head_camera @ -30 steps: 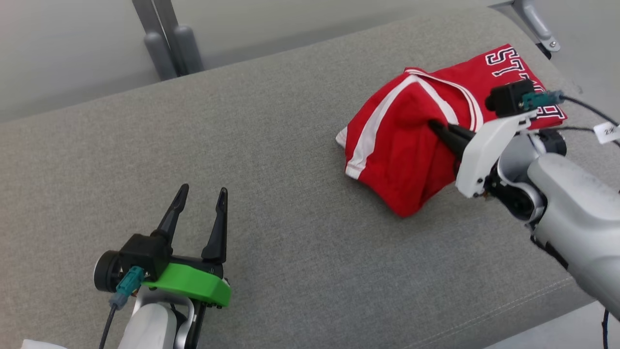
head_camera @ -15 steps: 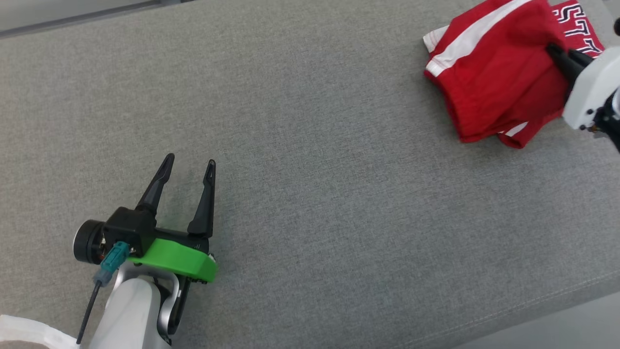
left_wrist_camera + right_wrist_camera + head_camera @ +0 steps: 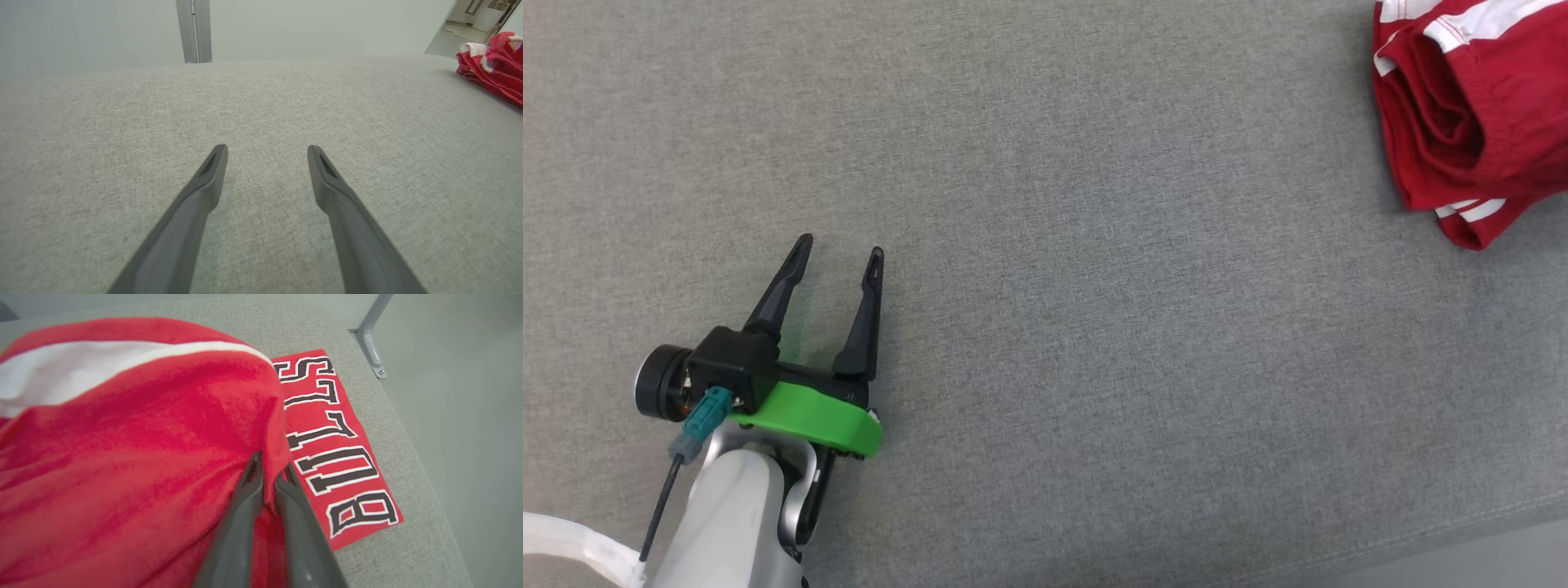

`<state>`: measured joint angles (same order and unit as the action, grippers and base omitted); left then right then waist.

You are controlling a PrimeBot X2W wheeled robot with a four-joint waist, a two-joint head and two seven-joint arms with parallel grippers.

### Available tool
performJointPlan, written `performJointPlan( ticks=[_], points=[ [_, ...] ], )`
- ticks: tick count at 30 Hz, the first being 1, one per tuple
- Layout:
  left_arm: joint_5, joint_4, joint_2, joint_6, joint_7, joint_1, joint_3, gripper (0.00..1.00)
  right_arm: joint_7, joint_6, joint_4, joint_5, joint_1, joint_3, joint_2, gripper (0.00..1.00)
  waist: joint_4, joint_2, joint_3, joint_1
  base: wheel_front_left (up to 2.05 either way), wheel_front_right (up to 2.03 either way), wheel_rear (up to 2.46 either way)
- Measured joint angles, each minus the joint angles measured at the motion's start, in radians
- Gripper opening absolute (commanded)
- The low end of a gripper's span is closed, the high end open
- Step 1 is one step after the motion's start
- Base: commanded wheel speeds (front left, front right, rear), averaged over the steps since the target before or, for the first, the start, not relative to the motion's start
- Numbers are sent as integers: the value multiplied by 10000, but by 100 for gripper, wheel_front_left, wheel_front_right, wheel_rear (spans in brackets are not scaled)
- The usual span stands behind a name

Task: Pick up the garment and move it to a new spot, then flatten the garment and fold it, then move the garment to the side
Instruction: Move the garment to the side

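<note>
A wide bench (image 3: 1094, 286) padded in grey woven fabric lies under soft, even light, with a stitched seam (image 3: 1421, 529) running near its front edge. Behind it is a plain pale wall (image 3: 327, 28) with a grey upright post (image 3: 194, 30). Past the bench's rounded end, a grey metal leg (image 3: 369, 339) shows against the pale floor (image 3: 470, 437).

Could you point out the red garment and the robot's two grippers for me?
red garment (image 3: 1462, 106): head view, on its bunched red folds.
left gripper (image 3: 840, 245): head view, midway between its spread fingertips.
right gripper (image 3: 271, 462): right wrist view, between fingertips pinching the garment.
</note>
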<state>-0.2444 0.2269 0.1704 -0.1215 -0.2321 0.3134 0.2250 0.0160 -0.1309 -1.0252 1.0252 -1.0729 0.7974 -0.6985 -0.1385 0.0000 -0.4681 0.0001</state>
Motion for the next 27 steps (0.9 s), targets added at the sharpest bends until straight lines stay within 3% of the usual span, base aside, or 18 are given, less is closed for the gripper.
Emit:
performJointPlan(
  ticks=[6, 10, 20, 27],
  points=[
    [-157, 153, 17, 144, -151, -66, -226, 100, -865, 0, -980, -696, -245, 328, 255, 100, 190, 0, 418, 0, 0, 0, 0],
    [-268, 314, -94, 209, -219, -352, -313, 100, -1749, 0, -926, -834, -243, 382, 447, 100, 255, 0, 932, -1, 0, 0, 0],
    [-516, 385, 123, 617, -272, -1428, -1045, 100, -2744, 0, 982, -888, 870, 209, 815, 100, 556, 0, 2817, -1, 0, 0, 0],
    [-867, 196, 130, 656, -290, -2017, -1430, 100, -2777, 0, 2755, -1603, 2760, -1384, 1127, 100, 828, 0, 4051, -2, 0, 0, 0]
  ],
)
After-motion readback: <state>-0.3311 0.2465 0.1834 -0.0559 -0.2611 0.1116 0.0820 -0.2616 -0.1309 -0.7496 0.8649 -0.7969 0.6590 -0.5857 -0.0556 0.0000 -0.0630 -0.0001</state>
